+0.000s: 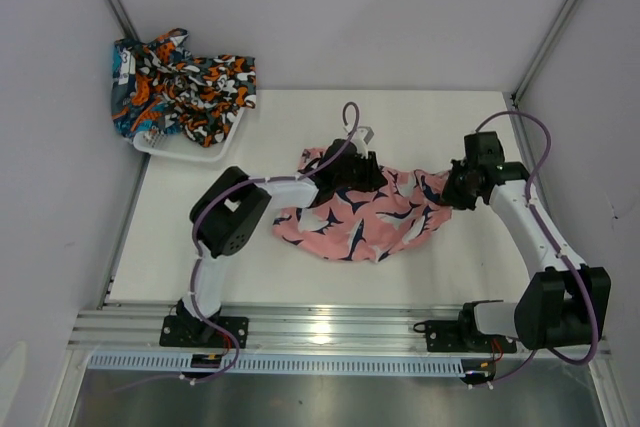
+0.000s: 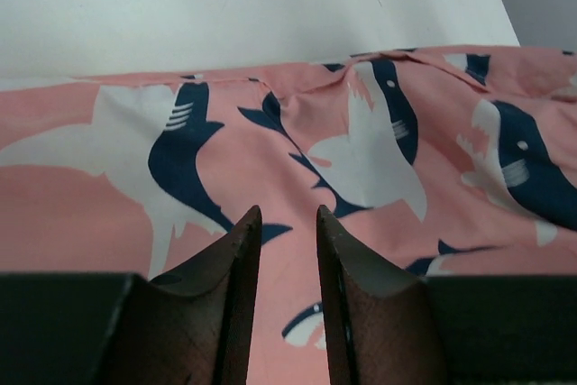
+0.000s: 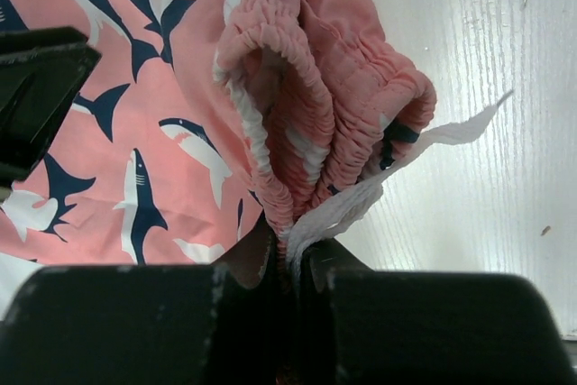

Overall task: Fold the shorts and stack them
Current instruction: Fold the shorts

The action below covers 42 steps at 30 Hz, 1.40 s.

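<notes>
1. At your near edge a metal rail (image 1: 320, 325) carries both arm bases.
2. Beyond it lies the white table (image 1: 190, 247). In the right wrist view its surface shows fine grain lines and a few small specks.
3. The pink shorts (image 1: 358, 219) with navy and white sharks lie crumpled at mid-table, between the two arms.
4. Your left gripper (image 2: 287, 214) hangs low over the pink cloth. Its fingers stand slightly apart, with nothing seen pinched between the tips.
5. Your right gripper (image 3: 287, 245) is clamped on the gathered elastic waistband at the shorts' right end, with a white strip of cloth beside it.
6. At the far left corner a white basket (image 1: 185, 152) holds the other shorts (image 1: 185, 77), a heap of teal, orange and black.
7. Plain grey walls close the space, with slanted metal posts in the far corners.
</notes>
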Available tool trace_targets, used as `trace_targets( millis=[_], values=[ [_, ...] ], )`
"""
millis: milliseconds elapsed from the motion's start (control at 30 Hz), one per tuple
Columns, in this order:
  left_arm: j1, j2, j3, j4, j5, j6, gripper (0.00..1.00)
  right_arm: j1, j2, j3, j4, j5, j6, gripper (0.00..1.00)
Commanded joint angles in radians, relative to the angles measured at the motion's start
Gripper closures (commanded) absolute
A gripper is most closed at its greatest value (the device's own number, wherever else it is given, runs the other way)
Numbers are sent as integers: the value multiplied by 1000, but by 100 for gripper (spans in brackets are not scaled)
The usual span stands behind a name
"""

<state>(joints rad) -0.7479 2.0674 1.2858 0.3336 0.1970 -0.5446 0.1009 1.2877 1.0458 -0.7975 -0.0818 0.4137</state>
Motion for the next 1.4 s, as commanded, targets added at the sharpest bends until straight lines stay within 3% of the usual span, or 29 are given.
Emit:
trace_targets(
  millis=[0,333,567,733,967,1133,1367],
  values=[
    [5,78,97,-30,9,-78,66,10,18,62,-26,28,-26,100],
    [4,229,257,-143,-90,-147,65,114,33,198,-92,42,-35,100],
    [-14,253,349,-257,-186,-175,65,227,55,289,-101,-5,-50,100],
    [-27,200,334,-240,-188,-212,63,223,99,322,-109,51,-44,100],
    [50,-70,195,-288,-104,-176,51,168,153,358,-126,56,-47,100],
    [181,-265,-103,-134,34,-206,45,171,185,407,-141,54,-47,100],
    [304,-434,-345,-220,12,-107,35,175,220,448,-158,45,-72,100]
  ],
)
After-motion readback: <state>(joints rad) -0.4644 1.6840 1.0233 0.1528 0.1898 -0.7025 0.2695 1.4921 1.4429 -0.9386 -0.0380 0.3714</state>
